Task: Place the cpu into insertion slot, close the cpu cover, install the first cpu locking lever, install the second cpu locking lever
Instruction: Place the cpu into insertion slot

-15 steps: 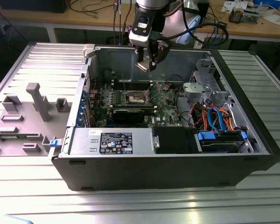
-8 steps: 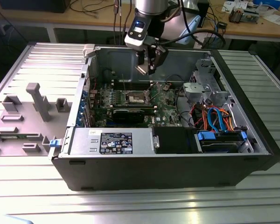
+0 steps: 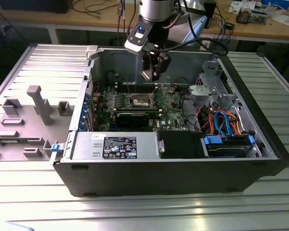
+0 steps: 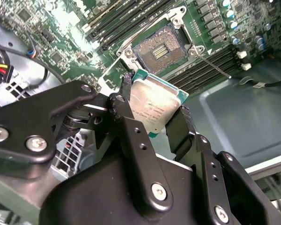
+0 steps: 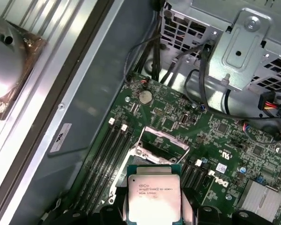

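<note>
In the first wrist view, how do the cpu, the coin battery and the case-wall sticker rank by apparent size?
1. cpu, helped by nearness to the camera.
2. case-wall sticker.
3. coin battery, clearly smallest.

gripper (image 4: 154, 101) clamped, wrist seemingly pointing down

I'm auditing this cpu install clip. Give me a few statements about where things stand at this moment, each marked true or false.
1. The gripper is shut on the cpu. True.
2. The cpu already sits in the insertion slot. False: it is held in the fingers, clear of the slot.
3. The insertion slot's dark centre lies uncovered. True.
4. The green motherboard lies on the table outside the case. False: it sits inside the open computer case.
</note>
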`<action>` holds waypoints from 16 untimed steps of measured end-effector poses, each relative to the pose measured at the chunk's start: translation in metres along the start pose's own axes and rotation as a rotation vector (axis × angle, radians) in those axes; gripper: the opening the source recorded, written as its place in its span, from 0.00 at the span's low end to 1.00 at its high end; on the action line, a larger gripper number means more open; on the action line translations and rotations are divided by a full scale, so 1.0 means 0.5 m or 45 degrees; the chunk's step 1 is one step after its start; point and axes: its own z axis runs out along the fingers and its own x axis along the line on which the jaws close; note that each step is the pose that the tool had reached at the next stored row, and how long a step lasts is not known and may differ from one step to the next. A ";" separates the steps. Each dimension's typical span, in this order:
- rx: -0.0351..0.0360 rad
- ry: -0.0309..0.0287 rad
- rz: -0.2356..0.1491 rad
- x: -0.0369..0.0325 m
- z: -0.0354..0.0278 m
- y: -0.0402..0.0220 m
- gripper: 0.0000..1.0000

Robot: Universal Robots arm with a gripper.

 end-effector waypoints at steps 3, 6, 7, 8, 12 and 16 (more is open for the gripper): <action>-0.0003 -0.0025 0.053 0.000 0.008 0.000 0.54; 0.0132 0.0025 0.074 0.000 0.014 -0.002 0.54; 0.0205 0.0054 0.080 0.000 0.016 -0.003 0.54; 0.0289 0.0085 0.088 0.000 0.020 -0.003 0.54; 0.0380 0.0106 0.143 0.000 0.026 -0.004 0.54; 0.0463 0.0123 0.207 0.000 0.034 -0.004 0.54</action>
